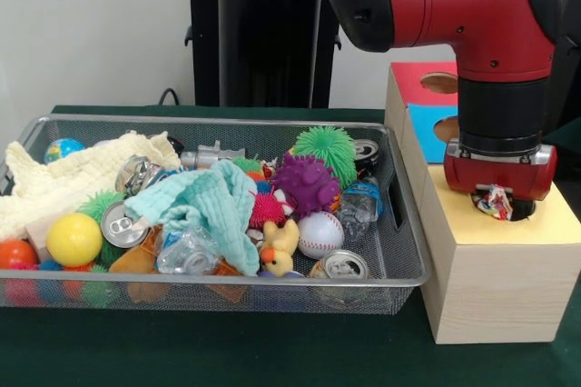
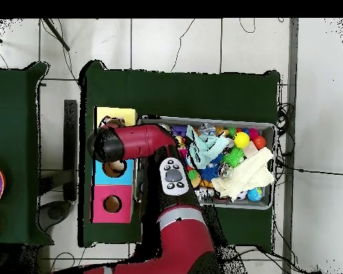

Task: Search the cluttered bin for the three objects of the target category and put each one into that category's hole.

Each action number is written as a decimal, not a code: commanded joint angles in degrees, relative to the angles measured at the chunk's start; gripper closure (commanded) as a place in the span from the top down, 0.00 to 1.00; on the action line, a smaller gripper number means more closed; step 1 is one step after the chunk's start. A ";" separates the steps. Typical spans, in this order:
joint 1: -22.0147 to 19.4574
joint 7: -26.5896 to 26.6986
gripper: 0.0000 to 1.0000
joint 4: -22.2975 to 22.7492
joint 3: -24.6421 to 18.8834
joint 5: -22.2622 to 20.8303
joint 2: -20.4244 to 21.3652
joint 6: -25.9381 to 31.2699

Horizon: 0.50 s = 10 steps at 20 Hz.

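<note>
My gripper (image 1: pixel 497 205) hangs straight down over the hole in the yellow top (image 1: pixel 556 221) of the wooden box (image 1: pixel 490 287). It is shut on a small crumpled can (image 1: pixel 496 199), red, white and blue, held right at the hole's mouth. The mesh bin (image 1: pixel 404 223) to the left holds more cans (image 1: pixel 121 223) (image 1: pixel 343 266) (image 1: pixel 367 153), mixed in with balls, cloths and crushed bottles. From overhead, the arm's end (image 2: pixel 110 145) covers the gripper and the yellow hole; only the yellow panel (image 2: pixel 118 114) shows.
The box also has a blue hole (image 1: pixel 447 128) (image 2: pixel 115 169) and a red hole (image 1: pixel 439 83) (image 2: pixel 112 205). In the bin lie a teal cloth (image 1: pixel 213 205), a yellow cloth (image 1: pixel 82 173), a purple spiky ball (image 1: pixel 307 183), a baseball (image 1: pixel 320 234) and a yellow ball (image 1: pixel 73 239).
</note>
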<state>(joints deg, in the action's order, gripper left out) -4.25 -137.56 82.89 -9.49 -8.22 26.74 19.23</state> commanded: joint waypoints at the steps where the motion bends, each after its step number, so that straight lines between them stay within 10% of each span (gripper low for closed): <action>1: -1.89 7.82 1.00 8.78 -0.15 -8.71 -3.34 3.75; 10: -2.09 7.34 1.00 12.59 0.31 -8.72 1.79 3.59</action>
<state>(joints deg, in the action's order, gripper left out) -4.26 -137.57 83.69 -9.49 -8.42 27.35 18.60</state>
